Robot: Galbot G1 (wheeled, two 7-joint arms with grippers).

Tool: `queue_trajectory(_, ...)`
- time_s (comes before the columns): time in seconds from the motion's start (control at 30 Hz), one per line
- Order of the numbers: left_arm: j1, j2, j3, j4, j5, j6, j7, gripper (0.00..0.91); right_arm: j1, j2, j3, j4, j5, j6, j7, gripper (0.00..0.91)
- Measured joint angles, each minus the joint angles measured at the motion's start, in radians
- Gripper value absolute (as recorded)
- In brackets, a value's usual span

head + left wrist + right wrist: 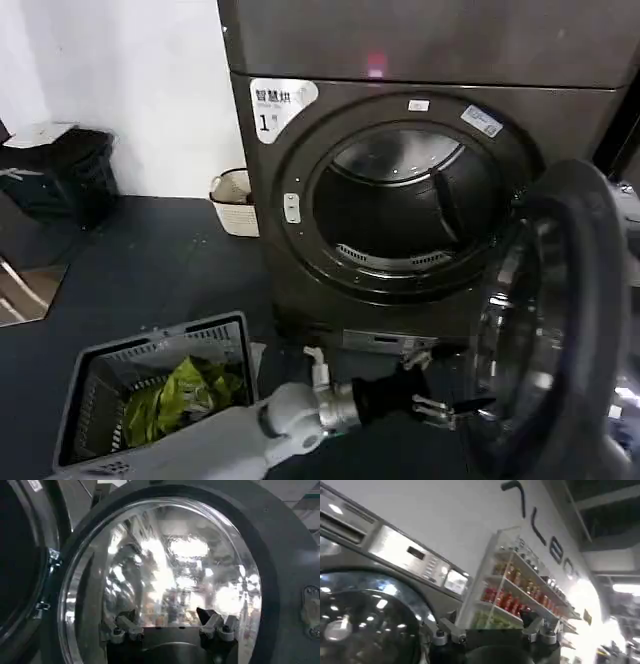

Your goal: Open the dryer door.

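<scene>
The dryer door (560, 330) already stands swung well out from the dryer (420, 200), hanging at about four o'clock in the head view, hinged on the drum opening's right side. The drum (400, 215) is exposed and looks empty.

The left pincer (455, 408) reaches from seven o'clock toward the door's inner face, low on the bowl of glass. In the left wrist view its fingers (122, 627) stand spread apart with nothing between them, just in front of the shiny glass (175, 565). The right pincer (492, 632) is held off to the side, also spread and empty, with another machine (375, 595) and a shelf of bottles (520, 592) beyond it.

My judgement is that the door is only partly open, so it still needs pushing wider. If the left arm presses too far it could strain the hinge at the end of its travel, or the fingertips could skid on the curved, slick glass and scrape it. Pulling back carelessly might catch the rim and swing the door back toward the opening. The laundry basket (150, 385) with green cloth at eight o'clock sits close under the left arm and could be knocked.

A white sticker (280, 105) at the dryer's upper left carries Chinese characters I cannot read surely and a large "1". Large dark letters show on the wall in the right wrist view, but I cannot make them out.
</scene>
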Motion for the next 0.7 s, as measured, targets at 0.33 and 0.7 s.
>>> queue_trajectory(0.33, -0.057, -0.142, 0.055, 0.103, 0.004, -0.003, -0.019, 0.907, -0.005, -0.024, 0.024, -0.023, -0.047, -0.041, 0.101, 0.907)
queue_trajectory(0.7, -0.111, -0.327, 0.055, 0.249, 0.004, 0.007, -0.043, 0.907, -0.007, -0.033, 0.057, -0.035, -0.061, -0.029, 0.106, 0.907)
